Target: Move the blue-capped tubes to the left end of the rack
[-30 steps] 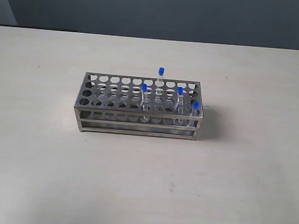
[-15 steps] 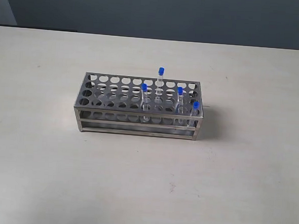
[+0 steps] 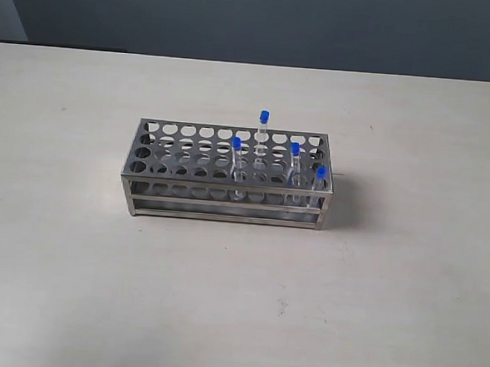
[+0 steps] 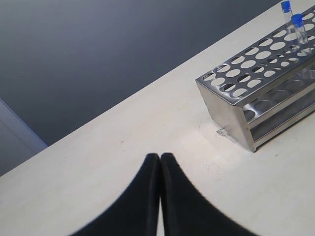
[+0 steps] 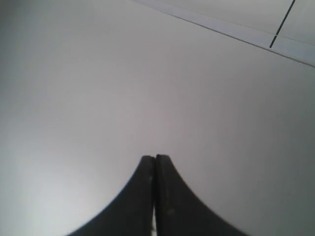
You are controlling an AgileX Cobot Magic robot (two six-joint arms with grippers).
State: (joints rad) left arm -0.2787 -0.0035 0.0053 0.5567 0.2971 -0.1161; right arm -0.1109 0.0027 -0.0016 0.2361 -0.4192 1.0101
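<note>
Status: rack [image 3: 229, 178] sits on the table [image 3: 73, 273], long side toward the exterior camera. All four blue-capped tubes [image 3: 263, 128] stand in the rack's right half.
- Rear tube [image 3: 263, 125]: back row, just right of rack centre, sticks up highest.
- Centre tube [image 3: 236, 154]: a middle row, near rack centre.
- Right-hand tube [image 3: 294, 160]: a middle row, toward the rack's right end.
- Corner tube [image 3: 320, 181]: front row, at the rack's right end.

No two tubes touch.

Left gripper [image 4: 160, 156]: black fingers pressed together, nothing between them. It's over bare table near the rack's left end, not touching the rack. That wrist camera shows the rack's end wall and hole plate, with two blue caps near the rack's middle.

Right gripper [image 5: 155, 158]: fingers also pressed together, empty. Its camera shows only a pale flat surface with a thin dark line, so I can't tell where it is relative to the rack.
</note>
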